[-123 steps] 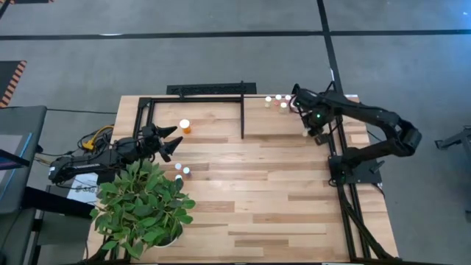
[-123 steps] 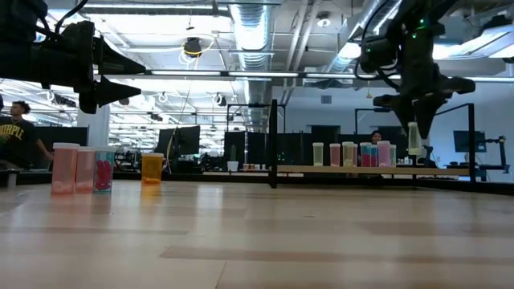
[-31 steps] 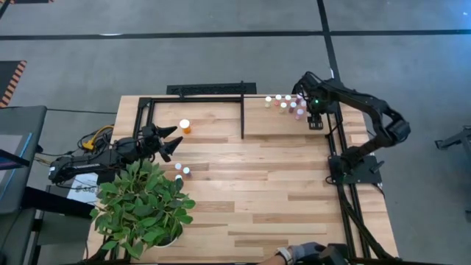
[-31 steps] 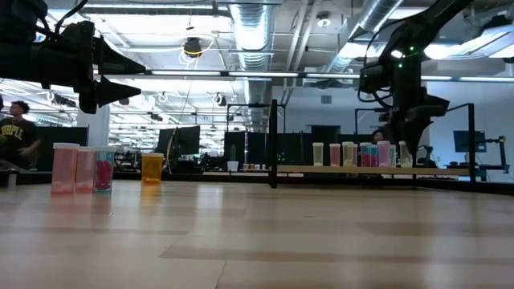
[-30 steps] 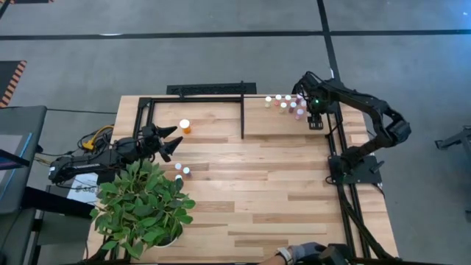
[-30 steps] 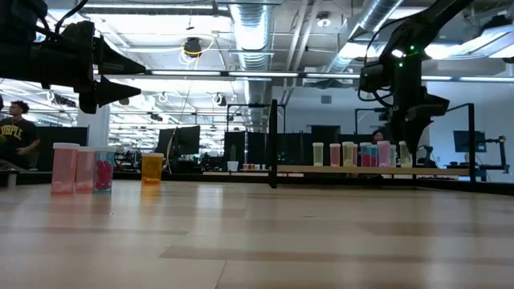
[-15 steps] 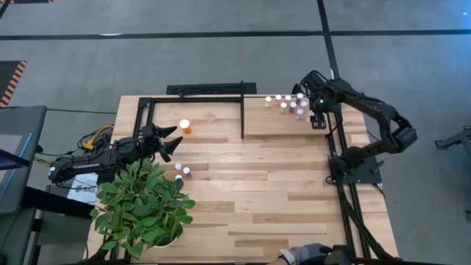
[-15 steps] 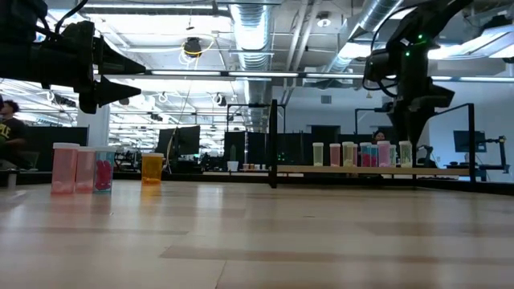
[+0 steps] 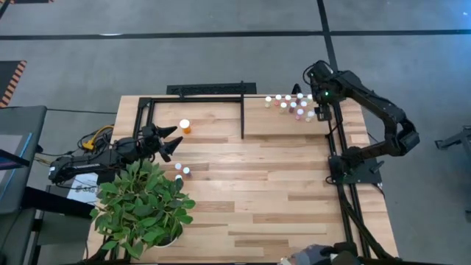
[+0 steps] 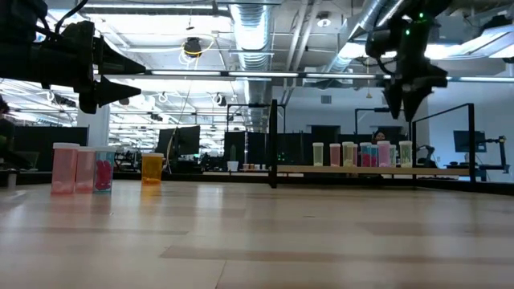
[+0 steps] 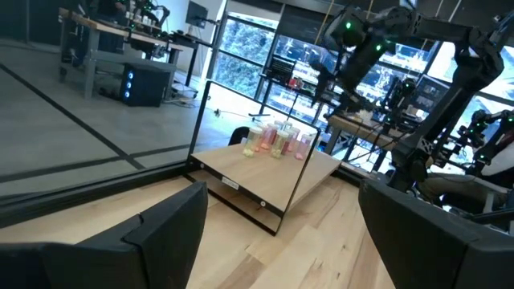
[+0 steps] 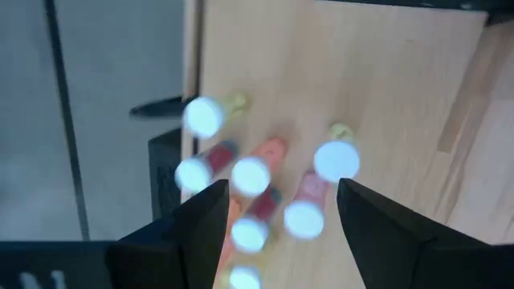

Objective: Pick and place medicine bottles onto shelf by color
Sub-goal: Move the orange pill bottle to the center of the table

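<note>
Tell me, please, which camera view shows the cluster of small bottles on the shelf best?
The right wrist view: it looks straight down on the bottles, white caps and coloured bodies filling the frame. The high view shows only tiny dots; the low view, a side-on row; the left wrist view, a distant group.

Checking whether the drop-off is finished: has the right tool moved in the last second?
Yes. In the low view the right tool has risen from beside the vials on the shelf to well above their caps, empty.
</note>
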Robot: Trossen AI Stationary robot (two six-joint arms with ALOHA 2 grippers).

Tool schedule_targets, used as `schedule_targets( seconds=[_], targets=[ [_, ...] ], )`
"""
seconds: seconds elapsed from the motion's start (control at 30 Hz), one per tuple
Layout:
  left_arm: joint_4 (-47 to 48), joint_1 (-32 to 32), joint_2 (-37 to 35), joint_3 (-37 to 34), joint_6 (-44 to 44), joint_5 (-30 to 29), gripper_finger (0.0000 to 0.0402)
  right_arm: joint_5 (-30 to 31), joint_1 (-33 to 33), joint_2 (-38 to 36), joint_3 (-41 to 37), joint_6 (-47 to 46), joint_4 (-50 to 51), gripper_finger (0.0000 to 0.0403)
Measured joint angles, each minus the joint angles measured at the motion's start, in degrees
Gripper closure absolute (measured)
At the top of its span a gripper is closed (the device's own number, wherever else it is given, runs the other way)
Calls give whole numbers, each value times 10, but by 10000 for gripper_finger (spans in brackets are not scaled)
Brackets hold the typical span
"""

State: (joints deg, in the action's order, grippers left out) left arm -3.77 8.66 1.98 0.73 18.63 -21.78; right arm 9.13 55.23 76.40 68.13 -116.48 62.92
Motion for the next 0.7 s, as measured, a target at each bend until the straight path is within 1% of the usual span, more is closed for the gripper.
schedule_targets(
  seconds=[0.2, 0.3, 0.4, 0.6, 0.7],
  targets=[
    [0, 0, 0, 0, 0, 0, 90, 0, -24, 0, 74, 152, 10, 148],
    [0, 0, 0, 0, 0, 0, 90, 0, -49, -5, 111, 250, 8, 148],
    [0, 0, 0, 0, 0, 0, 90, 0, -86, -33, 130, 326, -14, 154],
    [0, 0, 0, 0, 0, 0, 90, 0, -183, -109, 129, 432, -88, 202],
    [0, 0, 0, 0, 0, 0, 90, 0, -228, -145, 109, 480, -122, 234]
  ],
)
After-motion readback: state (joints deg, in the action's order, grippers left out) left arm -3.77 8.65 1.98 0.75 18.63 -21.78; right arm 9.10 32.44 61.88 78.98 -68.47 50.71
